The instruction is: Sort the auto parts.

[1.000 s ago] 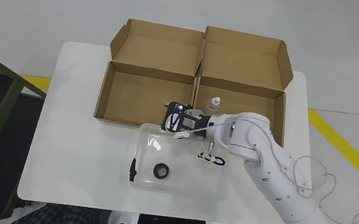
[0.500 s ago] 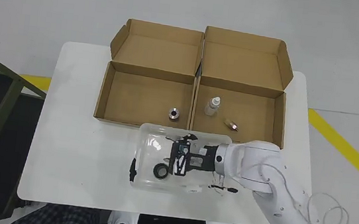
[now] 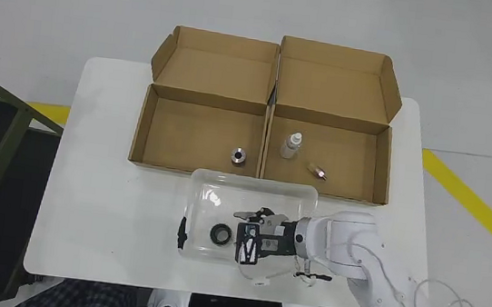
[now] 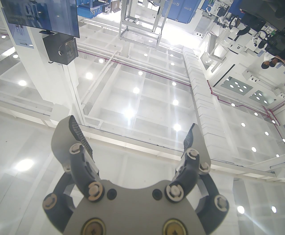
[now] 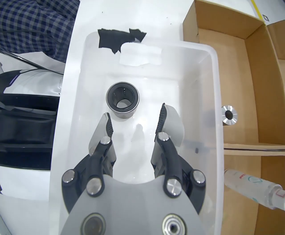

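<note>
Back from the boxes (image 3: 184, 133), right hand (image 5: 135, 118) hangs spread, empty, above clear bin (image 5: 217, 93), near black bearing (image 5: 123, 102).

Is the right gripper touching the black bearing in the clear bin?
No. In the right wrist view, one fingertip of the open right gripper looks almost against the rim of the black bearing, but the gripper is still above the bin.
</note>
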`<control>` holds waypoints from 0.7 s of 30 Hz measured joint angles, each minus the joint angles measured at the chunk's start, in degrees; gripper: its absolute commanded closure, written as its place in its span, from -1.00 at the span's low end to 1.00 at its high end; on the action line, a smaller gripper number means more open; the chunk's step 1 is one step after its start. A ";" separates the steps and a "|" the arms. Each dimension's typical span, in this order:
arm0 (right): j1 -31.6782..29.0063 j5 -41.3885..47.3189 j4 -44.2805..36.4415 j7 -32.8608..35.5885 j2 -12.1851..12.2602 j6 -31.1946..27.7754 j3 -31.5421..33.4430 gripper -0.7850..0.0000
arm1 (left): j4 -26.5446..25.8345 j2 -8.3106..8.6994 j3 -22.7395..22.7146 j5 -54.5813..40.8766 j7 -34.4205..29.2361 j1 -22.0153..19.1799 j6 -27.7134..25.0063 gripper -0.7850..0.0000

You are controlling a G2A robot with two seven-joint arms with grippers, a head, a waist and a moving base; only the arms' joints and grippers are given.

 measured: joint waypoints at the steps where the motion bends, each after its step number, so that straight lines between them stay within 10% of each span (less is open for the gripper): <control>1: 0.09 -0.53 0.50 -0.22 -0.01 0.18 -0.42 0.00 | 0.00 0.00 0.00 0.00 0.00 0.00 0.00 -1.00; 21: 5.05 -3.88 6.52 -3.95 -1.41 3.40 -8.47 -0.18 | 0.00 0.00 0.00 0.00 0.00 0.00 0.00 -1.00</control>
